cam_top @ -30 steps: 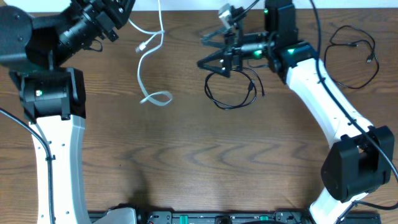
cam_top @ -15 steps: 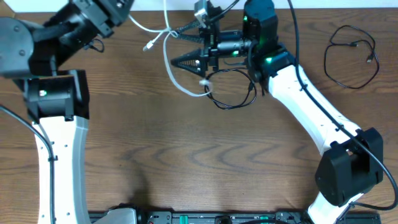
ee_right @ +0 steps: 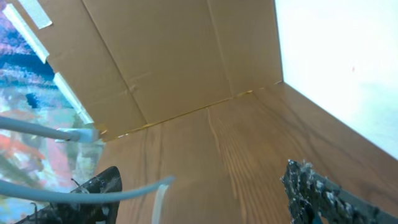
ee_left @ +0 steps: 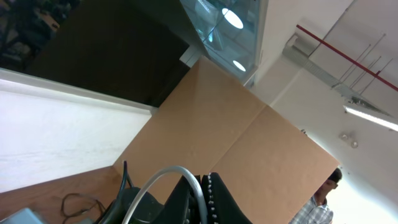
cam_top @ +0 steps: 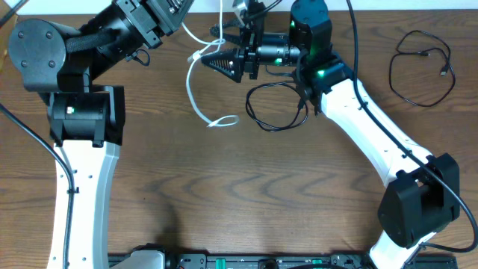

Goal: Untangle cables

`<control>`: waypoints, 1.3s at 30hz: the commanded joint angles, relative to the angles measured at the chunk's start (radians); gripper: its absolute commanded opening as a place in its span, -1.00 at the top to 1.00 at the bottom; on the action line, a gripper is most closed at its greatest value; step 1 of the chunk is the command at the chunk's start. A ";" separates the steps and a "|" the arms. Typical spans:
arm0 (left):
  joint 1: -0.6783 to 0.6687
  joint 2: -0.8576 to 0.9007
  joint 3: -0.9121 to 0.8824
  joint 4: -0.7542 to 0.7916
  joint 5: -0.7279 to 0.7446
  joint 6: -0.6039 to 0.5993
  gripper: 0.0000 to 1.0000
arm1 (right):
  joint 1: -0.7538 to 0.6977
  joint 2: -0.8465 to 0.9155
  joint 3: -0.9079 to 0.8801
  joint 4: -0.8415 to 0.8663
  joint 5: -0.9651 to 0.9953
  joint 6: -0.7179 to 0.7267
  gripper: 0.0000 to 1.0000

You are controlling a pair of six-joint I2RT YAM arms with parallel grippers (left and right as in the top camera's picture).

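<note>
The left arm's wrist end runs off the top edge of the overhead view, so its grip reads only from the left wrist view. There the left gripper (ee_left: pixel 201 186) is closed tight on the white cable (cam_top: pixel 191 90). That camera tilts up and away from the counter (cam_top: pixel 246 194), and a person (ee_left: pixel 326 190) is cut off at its lower right corner. One strand of the white cable also leaves the overhead frame at the top, so its far end is out of sight.

The counter is dark wood grain, backed by a cardboard wall (ee_right: pixel 174 56) with a white wall (ee_right: pixel 348 56) to one side.

The right gripper (cam_top: pixel 212 49) points left with its jaws wide apart, clamping nothing. A white strand crosses beside one finger (ee_right: pixel 87 196); whether it touches cannot be told. From the left gripper the white cable hangs in a curve and ends in a small loop in the air above the wood. A black cable (cam_top: pixel 249 110) lies coiled just under the right arm. A second black cable (cam_top: pixel 391 71) lies well apart, near the right edge.
</note>
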State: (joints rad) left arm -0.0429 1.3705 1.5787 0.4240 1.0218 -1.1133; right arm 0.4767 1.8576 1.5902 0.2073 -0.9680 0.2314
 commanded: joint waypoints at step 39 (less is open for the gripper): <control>-0.002 0.026 0.003 -0.614 -0.040 0.500 0.01 | -0.285 -0.076 0.027 -0.455 -0.011 0.095 0.97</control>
State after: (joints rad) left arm -0.0433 1.3766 1.5787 -0.1802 0.9779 -0.6769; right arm 0.2722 1.8511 1.5936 -0.2497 -0.9264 0.2794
